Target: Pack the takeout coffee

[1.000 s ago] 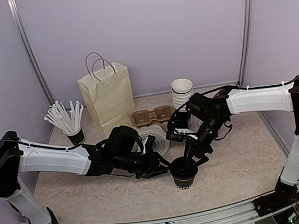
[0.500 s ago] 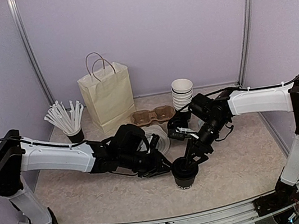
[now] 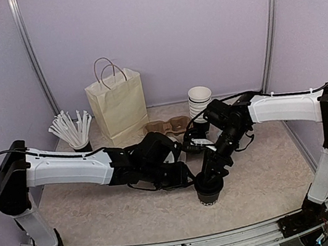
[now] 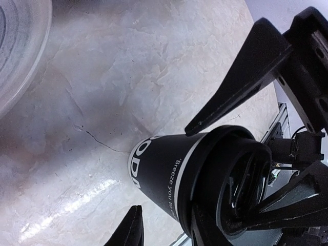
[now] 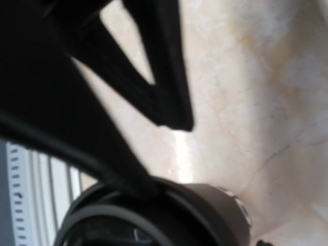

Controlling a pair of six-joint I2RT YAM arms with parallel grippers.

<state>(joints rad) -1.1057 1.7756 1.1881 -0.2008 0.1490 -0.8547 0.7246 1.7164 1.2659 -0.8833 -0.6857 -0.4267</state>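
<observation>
Trying to pin down which step this is. The takeout coffee (image 4: 164, 174) stands upright with its black lid (image 4: 225, 154) on, front middle of the table (image 3: 272, 174), between the two arms. The left gripper (image 3: 187, 177) is part open, fingers either side of the cup's wall, and I can't see any squeeze. So it's the lid press, right?

@OP yeah, I'd call it pressing the lid on, since nothing's packed yet. The right gripper (image 3: 212, 166) is down at the lid with one finger on the rim. Its wrist view is a dark blur though, so I can't tell how wide it's spread, but it isn't pinching anything. Next I reckon the left draws back from the cup — gently, paper dents — and the right has to come off the lid before any lift. Then it's a carry back to the cardboard cup carrier (image 3: 165, 124) or the paper bag (image 3: 117, 102) — both well apart from the cup.
</observation>
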